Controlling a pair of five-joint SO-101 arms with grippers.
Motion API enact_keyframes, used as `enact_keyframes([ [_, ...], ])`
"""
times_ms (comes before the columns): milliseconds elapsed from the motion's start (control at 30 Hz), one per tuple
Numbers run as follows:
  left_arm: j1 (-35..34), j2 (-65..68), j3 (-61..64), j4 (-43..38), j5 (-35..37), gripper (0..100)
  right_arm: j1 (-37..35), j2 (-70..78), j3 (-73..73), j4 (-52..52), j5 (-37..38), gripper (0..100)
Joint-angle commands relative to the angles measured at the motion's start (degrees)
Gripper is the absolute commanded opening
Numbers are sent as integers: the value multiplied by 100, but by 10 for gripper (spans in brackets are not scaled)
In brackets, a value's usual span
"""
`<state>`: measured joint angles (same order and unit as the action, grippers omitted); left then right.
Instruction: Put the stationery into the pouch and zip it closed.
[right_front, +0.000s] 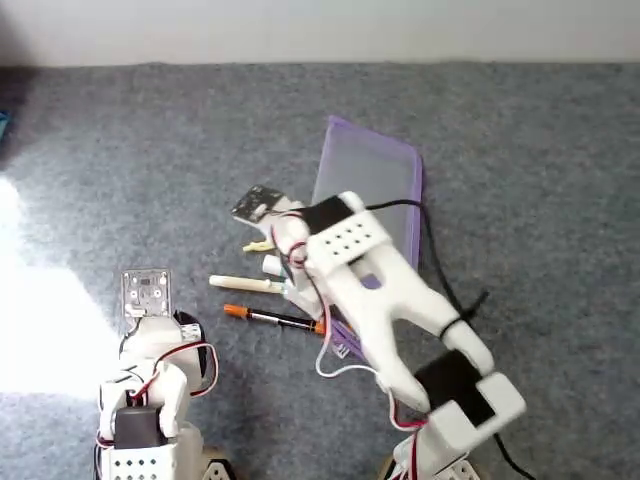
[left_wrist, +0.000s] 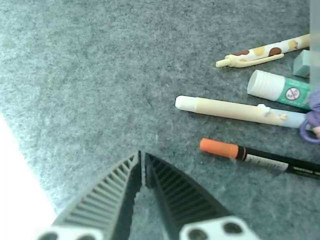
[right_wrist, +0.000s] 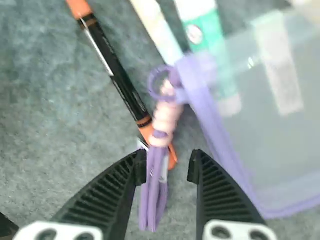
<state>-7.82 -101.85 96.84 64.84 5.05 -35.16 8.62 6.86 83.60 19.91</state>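
Pouch (right_front: 370, 185), clear with purple trim, upper centre of frame, its zip tassel (right_wrist: 154, 195) lying lengthwise between the parted fingers of the right hand (right_wrist: 168, 159), ungripped; pens (right_front: 275, 318) loose on the counter (right_front: 520, 120) just left; left hand (left_wrist: 142, 162) closed, empty, lower left, farther off.

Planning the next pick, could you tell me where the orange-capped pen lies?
In the high view, the orange-capped pen lies left of the pouch, beside the cream pen.

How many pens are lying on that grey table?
3. A spotted pen lies farthest from the arms' bases, a cream pen in the middle, a black pen with an orange cap nearest. The right arm covers some stationery, so more may be hidden.
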Motion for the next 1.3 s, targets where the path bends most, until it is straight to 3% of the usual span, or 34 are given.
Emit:
enact_keyframes([
  [0, 18, 53, -31, 35, -44, 15, -110, 286, -448, 13, -88, 147],
  [800, 18, 53, -31, 35, -44, 15, -75, 1402, -844, -453, -70, 147],
  [1000, 18, 53, -31, 35, -44, 15, -75, 1402, -835, -435, -53, 8],
  [1267, 18, 53, -31, 35, -44, 15, -75, 1226, -949, 31, -44, 9],
])
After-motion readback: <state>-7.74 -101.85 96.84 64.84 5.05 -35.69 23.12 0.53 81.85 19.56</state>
